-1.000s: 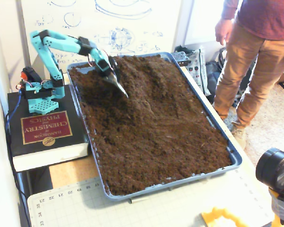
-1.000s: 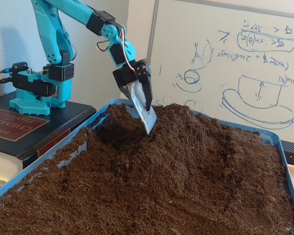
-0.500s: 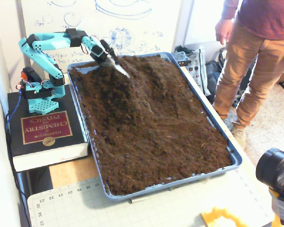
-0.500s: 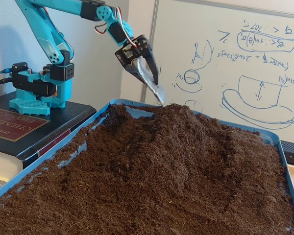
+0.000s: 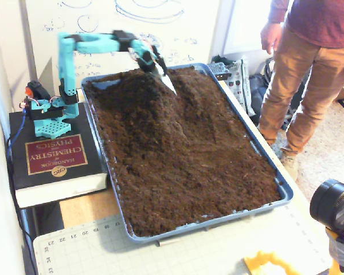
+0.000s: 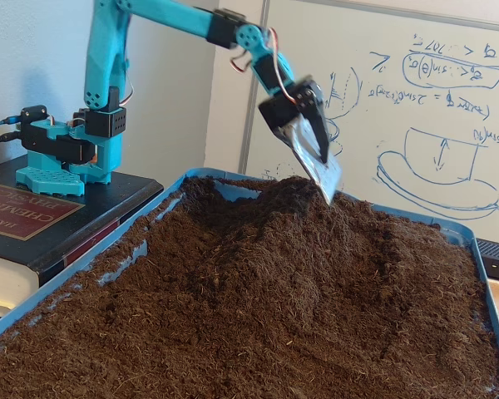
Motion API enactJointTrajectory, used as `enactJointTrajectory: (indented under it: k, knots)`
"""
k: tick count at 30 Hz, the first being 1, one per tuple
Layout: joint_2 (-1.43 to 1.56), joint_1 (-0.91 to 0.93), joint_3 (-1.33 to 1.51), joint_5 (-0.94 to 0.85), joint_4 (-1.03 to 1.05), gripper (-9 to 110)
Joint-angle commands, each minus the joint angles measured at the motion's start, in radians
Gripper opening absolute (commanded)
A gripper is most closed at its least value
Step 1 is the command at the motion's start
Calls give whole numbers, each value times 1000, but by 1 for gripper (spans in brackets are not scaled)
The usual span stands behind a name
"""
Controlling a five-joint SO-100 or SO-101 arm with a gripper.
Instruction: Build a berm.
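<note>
A: On the left, what stands there?
B: A book [image 5: 53,157] under the arm's base; a blue tray [image 6: 116,263] beside it.
A: And the berm [image 6: 316,249]?
B: It rises at the tray's far end.
A: The gripper [image 6: 326,179]?
B: It hangs just over the crest with a metal blade; the jaws clamp it.

A lab or workshop — sketched-on whiteboard [image 6: 399,108], chemistry handbook [image 5: 51,154], cutting mat [image 5: 160,252].
</note>
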Motion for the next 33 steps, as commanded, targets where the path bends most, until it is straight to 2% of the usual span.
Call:
enactJointTrajectory:
  k: [1, 8, 12, 19, 26, 33]
  knots:
    - [-69, -17, -265, 9, 74, 0]
    - [-178, -69, -560, 80, 290, 0]
    - [-241, -84, -696, 147, 261, 0]
    - [-390, -41, -799, 138, 153, 0]
    - [-512, 32, -798, -34, 64, 0]
    - [-591, 87, -799, -83, -32, 0]
